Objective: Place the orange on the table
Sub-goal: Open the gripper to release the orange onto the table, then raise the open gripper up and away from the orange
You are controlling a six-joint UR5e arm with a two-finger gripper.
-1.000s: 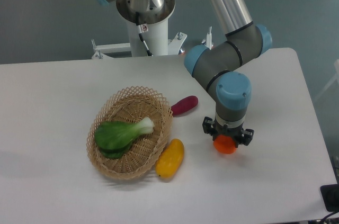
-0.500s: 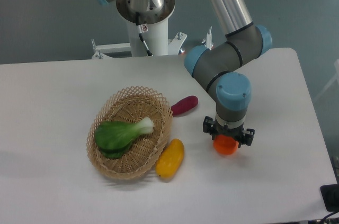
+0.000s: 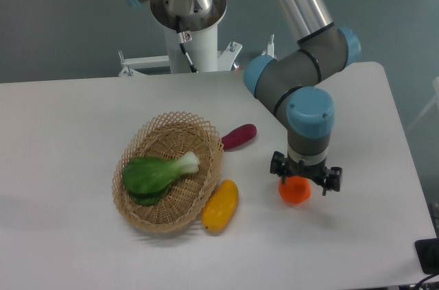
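The jaws stand spread to either side of the orange [image 3: 295, 190], and from this view I cannot tell whether they are touching its skin or have just let go. The gripper [image 3: 304, 182] points straight down over the fruit, which sits on or very near the white table [image 3: 62, 132], right of the basket and well clear of it.

The main risk, as I judge it, is rolling: the orange is a smooth ball, and if a finger drags on it as the arm rises, it could be nudged away (the front table edge is the nearer one). A lift that is not straight up would be the likely cause.

Open room is good. The yellow fruit [image 3: 220, 204] lies to the left, leaning against the wicker basket [image 3: 171, 125], and the purple vegetable [image 3: 239, 136] rests near the basket's upper right rim; both are apart from the orange. Bare tabletop runs in front of and to the right of the gripper, before the rounded corner.
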